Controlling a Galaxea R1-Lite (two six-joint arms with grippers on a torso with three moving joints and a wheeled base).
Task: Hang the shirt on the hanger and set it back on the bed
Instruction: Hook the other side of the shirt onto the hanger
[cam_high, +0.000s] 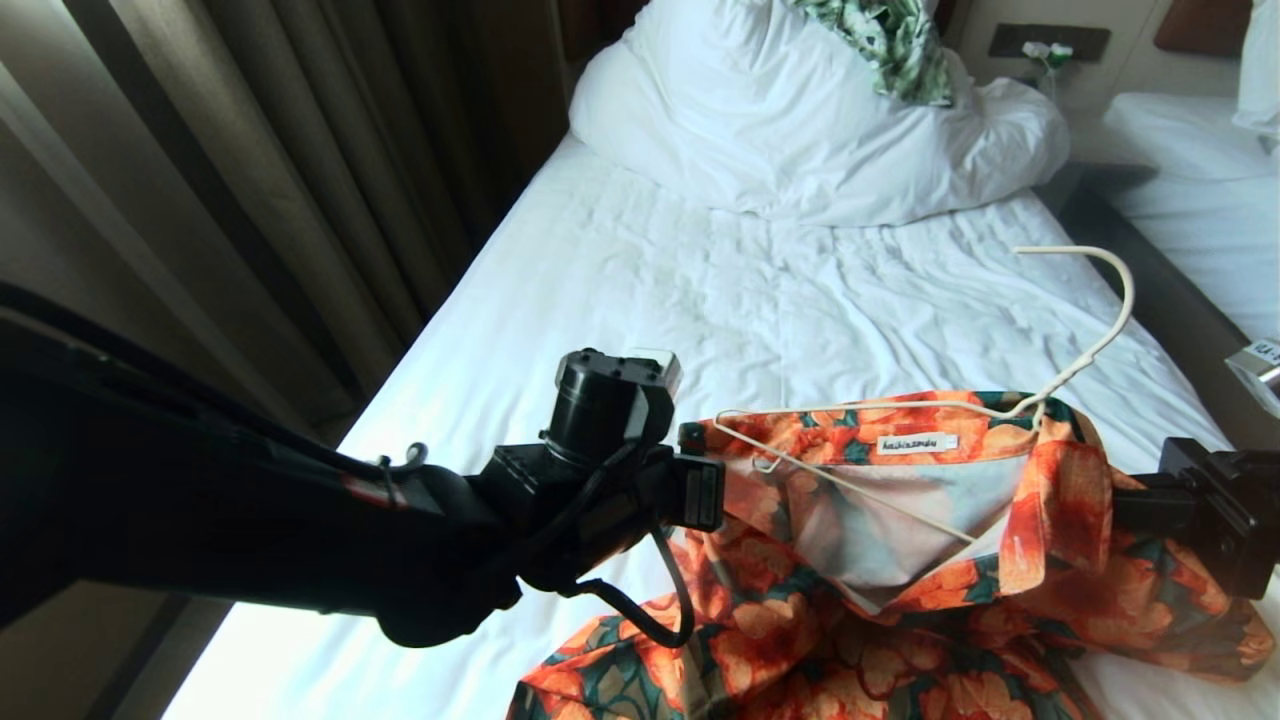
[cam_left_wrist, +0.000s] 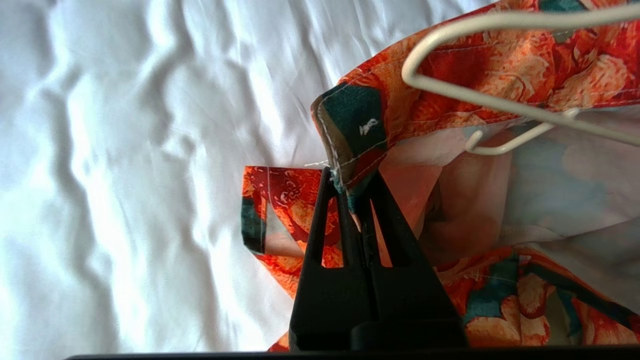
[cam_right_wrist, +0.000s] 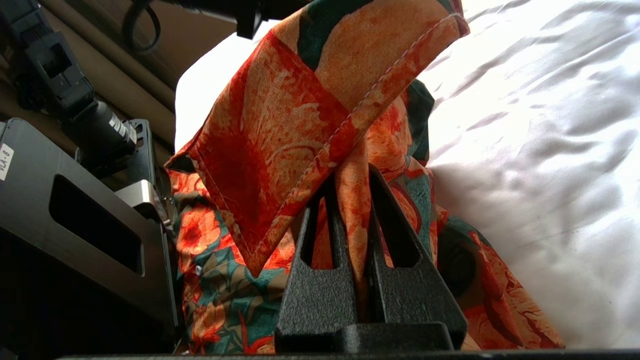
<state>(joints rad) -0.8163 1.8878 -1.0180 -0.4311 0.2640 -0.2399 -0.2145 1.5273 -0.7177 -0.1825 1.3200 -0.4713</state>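
Gripping shirt (cam_high: 900, 560), hanger (cam_high: 930, 410) inside.

Bright daylight, sheet (cam_high: 760, 300) glare, dark arm silhouette, sharp pics

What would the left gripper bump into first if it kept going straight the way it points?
Probably the bed. The left gripper already pinches the shirt at its edge, and the hanger's end sits off to the right, though depth is unclear.

Single bed (cam_high: 720, 300) with wrinkled white sheet. At the head end, bunched white duvet (cam_high: 800, 130), green-and-white leafy cloth (cam_high: 900, 40) resting on it. At the near end, orange-flowered shirt (cam_high: 850, 620), lower folds spread on the sheet, collar raised.
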